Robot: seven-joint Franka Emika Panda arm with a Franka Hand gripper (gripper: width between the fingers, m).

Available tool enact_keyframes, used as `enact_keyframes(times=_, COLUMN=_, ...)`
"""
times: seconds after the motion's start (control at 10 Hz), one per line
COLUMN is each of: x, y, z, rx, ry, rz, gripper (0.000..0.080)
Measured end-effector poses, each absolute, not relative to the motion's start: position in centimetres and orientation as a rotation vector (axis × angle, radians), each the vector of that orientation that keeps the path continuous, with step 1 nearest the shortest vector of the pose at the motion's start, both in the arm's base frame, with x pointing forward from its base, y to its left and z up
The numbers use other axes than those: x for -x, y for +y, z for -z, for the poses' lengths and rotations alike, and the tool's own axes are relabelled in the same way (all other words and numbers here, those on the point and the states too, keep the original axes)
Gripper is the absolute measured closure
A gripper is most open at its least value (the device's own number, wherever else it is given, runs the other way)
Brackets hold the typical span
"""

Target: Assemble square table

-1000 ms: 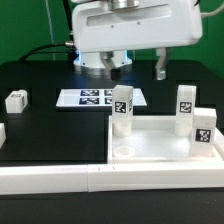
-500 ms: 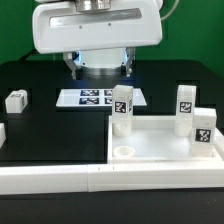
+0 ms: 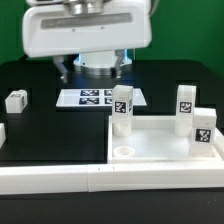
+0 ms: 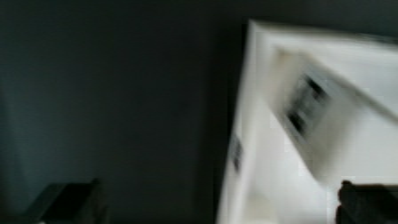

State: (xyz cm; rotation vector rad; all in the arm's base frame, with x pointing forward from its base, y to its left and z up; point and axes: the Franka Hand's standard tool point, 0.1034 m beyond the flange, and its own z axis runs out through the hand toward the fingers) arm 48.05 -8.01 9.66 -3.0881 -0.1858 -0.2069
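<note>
The white square table top (image 3: pixel 160 145) lies at the exterior view's front right. Three white tagged legs stand upright at its corners: one at the back left (image 3: pixel 122 108), one at the back right (image 3: pixel 186 102), one at the front right (image 3: pixel 203 128). The front left corner socket (image 3: pixel 123 151) holds nothing. A loose leg (image 3: pixel 15 100) lies on the black table at the exterior view's left. My gripper (image 3: pixel 94 66) hangs high in front of the marker board, open and empty. It also shows in the wrist view (image 4: pixel 217 205), where a blurred white shape (image 4: pixel 302 110) passes between the fingers.
The marker board (image 3: pixel 100 98) lies flat in the middle, behind the gripper. A long white border bar (image 3: pixel 80 178) runs along the front edge. Another white piece (image 3: pixel 2 131) shows at the exterior view's far left edge.
The arm has swept toward the exterior view's left, from above the table top's back to above the black table by the top's left edge. The gripper stays open. The legs and top have not moved.
</note>
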Motion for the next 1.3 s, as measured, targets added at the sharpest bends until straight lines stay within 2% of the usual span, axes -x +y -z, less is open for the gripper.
enact_keyframes(times=0.2, x=-44.6, y=-13.7, z=-8.6, rx=3.106, ry=-0.27, rz=0.168, gripper=0.015)
enact_keyframes(times=0.4, x=-43.6, y=-18.0, z=-8.4, rx=3.119, ry=-0.285, rz=0.164, gripper=0.015)
enact_keyframes(times=0.6, x=-43.6, y=-17.5, z=-8.3, rx=3.116, ry=-0.248, rz=0.148, gripper=0.015)
enact_keyframes(times=0.9, x=-43.5, y=-16.4, z=-7.6, rx=3.067, ry=-0.27, rz=-0.112, gripper=0.015)
enact_keyframes(times=1.0, x=-42.1, y=-18.0, z=-6.4, rx=3.046, ry=-0.297, rz=-0.277, gripper=0.015)
enact_keyframes(times=1.1, x=-41.5, y=-19.1, z=-6.0, rx=3.034, ry=-0.269, rz=-0.383, gripper=0.015)
enact_keyframes(times=1.3, x=-40.4, y=-19.2, z=-5.6, rx=2.987, ry=-0.215, rz=-0.566, gripper=0.015)
